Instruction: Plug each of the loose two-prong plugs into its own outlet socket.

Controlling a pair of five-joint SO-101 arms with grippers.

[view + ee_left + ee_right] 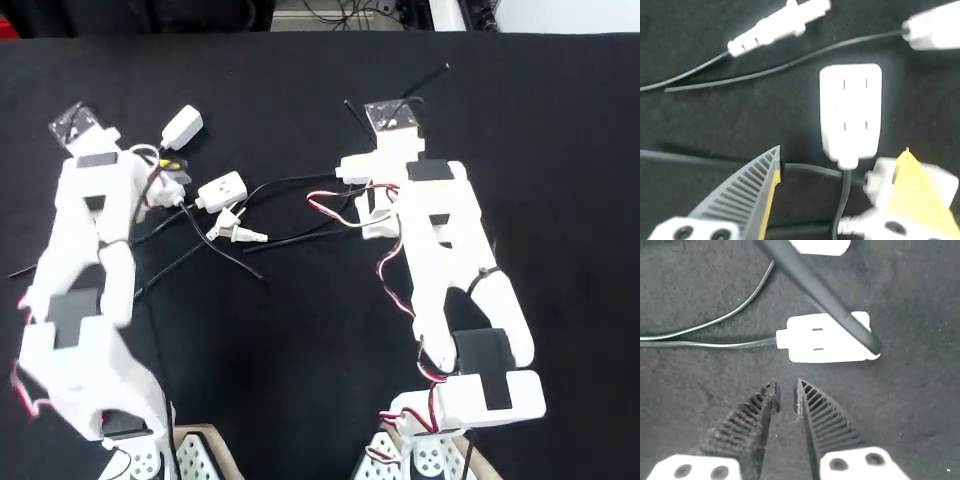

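A white outlet block [850, 107] with two pairs of slots lies just ahead of my left gripper [840, 165], which is open wide and holds nothing. A loose white plug [775, 22] on a black cord lies beyond it. My right gripper [786, 392] is open by a narrow gap, empty, and sits close in front of a white outlet socket [822, 340] with one pair of slots; a black cable crosses that socket. From above, two outlet blocks [222, 190] [182, 125] and a two-prong plug [236, 233] lie by the left gripper [168, 172].
Thin black cords [290, 185] run over the black cloth between the two arms. Red and white servo wires [335, 212] hang off the right arm [440, 240]. Another white piece [935, 32] lies beyond the outlet block.
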